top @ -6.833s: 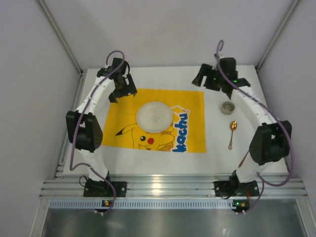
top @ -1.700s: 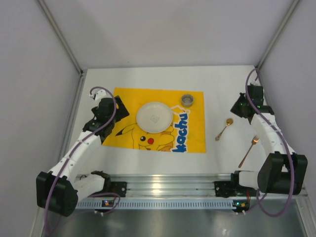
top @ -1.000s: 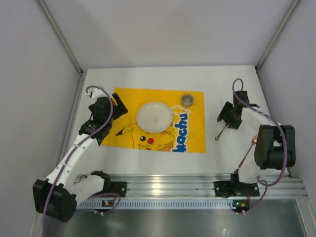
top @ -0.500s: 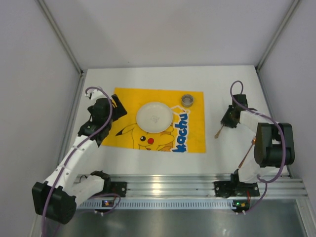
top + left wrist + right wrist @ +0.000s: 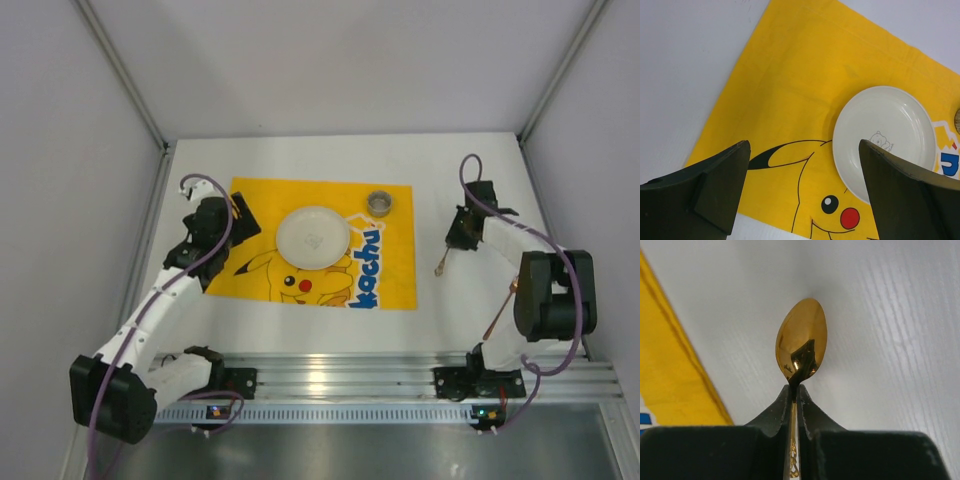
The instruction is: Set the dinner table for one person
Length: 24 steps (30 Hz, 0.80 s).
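Right jaws clamped on gold spoon (image 5: 801,342) neck, dinner table (image 5: 880,315) beneath; left jaws wide over yellow mat (image 5: 790,100).

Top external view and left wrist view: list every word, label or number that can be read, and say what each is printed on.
"kachu": blue letters on the yellow mat, just right of the white plate; no letters show before it.
Plate: a small drawn figure at its middle, too small to show any lettering.
Left wrist view: a blue letter fragment on the mat, cut off at the right edge, unreadable.
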Each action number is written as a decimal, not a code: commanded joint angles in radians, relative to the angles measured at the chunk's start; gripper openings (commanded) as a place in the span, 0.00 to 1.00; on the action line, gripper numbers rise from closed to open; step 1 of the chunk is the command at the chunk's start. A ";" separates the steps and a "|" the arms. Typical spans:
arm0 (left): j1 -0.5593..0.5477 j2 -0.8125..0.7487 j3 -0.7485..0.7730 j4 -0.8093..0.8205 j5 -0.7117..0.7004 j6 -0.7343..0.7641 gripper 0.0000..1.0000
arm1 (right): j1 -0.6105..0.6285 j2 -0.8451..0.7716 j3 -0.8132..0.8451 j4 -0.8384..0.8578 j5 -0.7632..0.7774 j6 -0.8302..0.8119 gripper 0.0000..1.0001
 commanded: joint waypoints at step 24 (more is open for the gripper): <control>0.006 -0.020 0.010 0.035 0.066 0.014 0.95 | 0.454 0.145 0.305 -0.073 -0.199 0.056 0.00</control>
